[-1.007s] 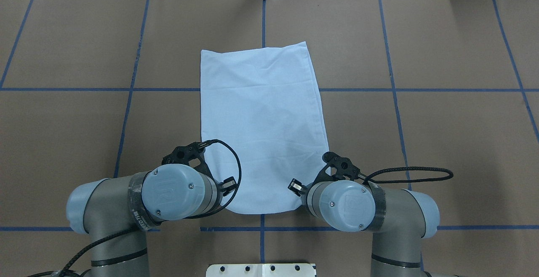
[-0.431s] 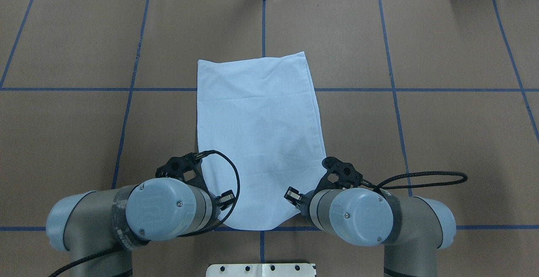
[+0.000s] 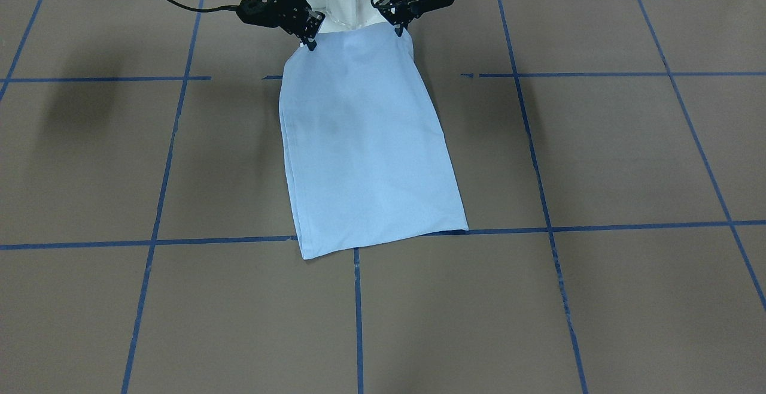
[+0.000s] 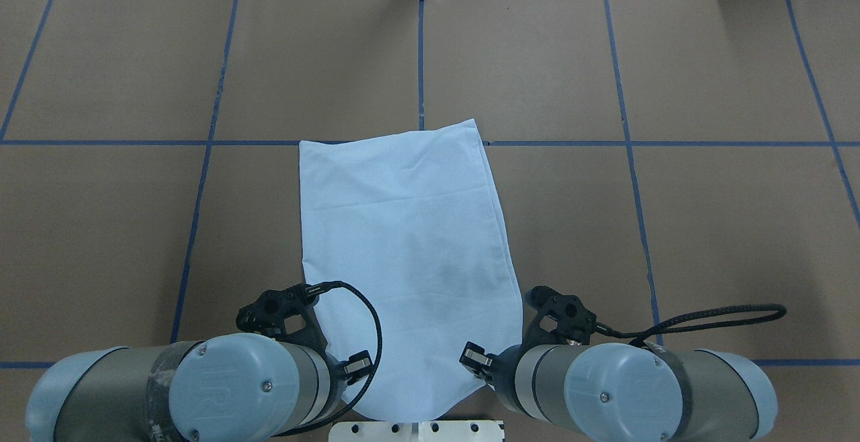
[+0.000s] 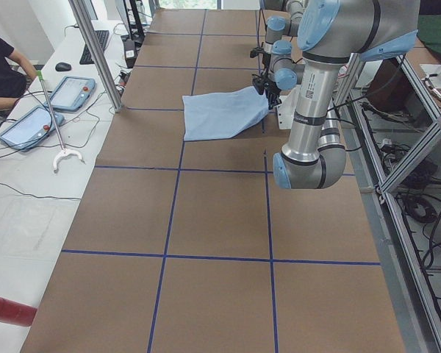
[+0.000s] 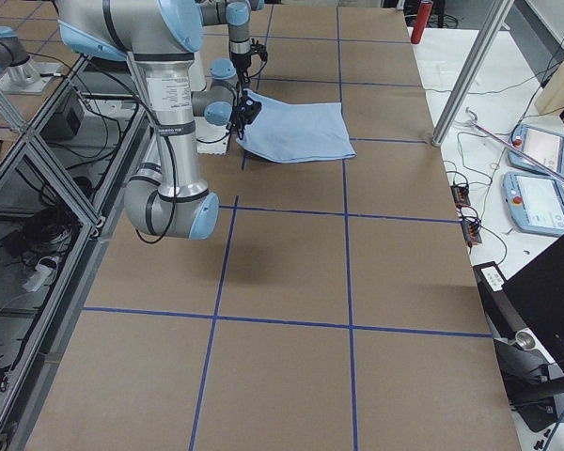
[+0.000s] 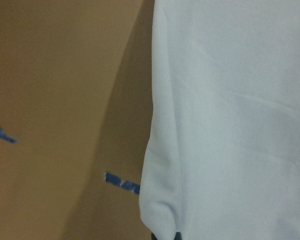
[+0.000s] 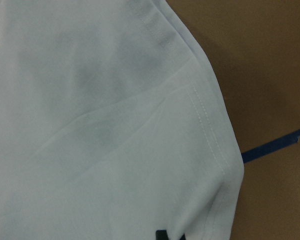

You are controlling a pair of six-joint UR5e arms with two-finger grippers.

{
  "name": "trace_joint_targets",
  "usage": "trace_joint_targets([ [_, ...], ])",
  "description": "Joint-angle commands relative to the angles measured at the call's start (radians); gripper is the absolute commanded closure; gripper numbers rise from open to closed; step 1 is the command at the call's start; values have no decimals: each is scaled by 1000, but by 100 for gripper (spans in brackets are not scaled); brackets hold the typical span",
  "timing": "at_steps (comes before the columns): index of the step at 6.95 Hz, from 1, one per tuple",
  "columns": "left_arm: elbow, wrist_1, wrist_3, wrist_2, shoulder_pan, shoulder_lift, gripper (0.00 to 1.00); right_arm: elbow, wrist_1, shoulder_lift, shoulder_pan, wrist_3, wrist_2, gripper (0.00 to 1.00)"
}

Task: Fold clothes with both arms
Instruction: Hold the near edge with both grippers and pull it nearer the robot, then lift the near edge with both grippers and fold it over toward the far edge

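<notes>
Folding a shirt (image 4: 403,247) at the table (image 4: 705,227): gripped by its two near corners in the tightly closed left gripper (image 3: 399,30) and right gripper (image 3: 311,44), with nothing else in hand. Laid lengthwise down the middle of the table, already narrowed to a long panel, sleeves tucked in, print out of sight. Far end flat beside a cross line of blue tape (image 4: 672,142), near end raised off the table just in front of the pedestal (image 4: 416,428)

Judged to be the start of the lengthwise fold, near end over far end. To do it well:
- Raise both corners level and at one pace, so as not to skew the panel
- Hold the edge between them taut but not stretched, to stop a sag in the middle
- Carry high enough to clear the cloth below, then forward along the midline
- Set near corners squarely on far corners, lowering fully before letting go
- Open only once flat

Worth watching: the slightly slanted far edge, and the layered hem along one long side, liable to slip out of line

Counted: one shirt; two arms, left arm (image 4: 235,388) and right arm (image 4: 618,388); two grippers; one table; one pedestal; two tablets (image 5: 72,92) off to the side; one person (image 5: 0,62), partly in view
</notes>
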Motion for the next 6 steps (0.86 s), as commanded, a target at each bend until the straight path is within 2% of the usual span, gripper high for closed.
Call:
trace_joint_targets([
  [1, -4, 15, 1, 0, -19, 2, 100, -27, 8, 14, 39, -6, -2, 100],
  [3, 15, 9, 21, -1, -142, -12, 100, -102, -2, 128, 169, -29, 5, 100],
  [5, 88, 2, 58, -1, -260, -32, 100, -237, 4, 234, 284, -111, 11, 100],
  [6, 138, -45, 58, -1, -297, -35, 100, -301, 7, 280, 330, -150, 37, 100],
])
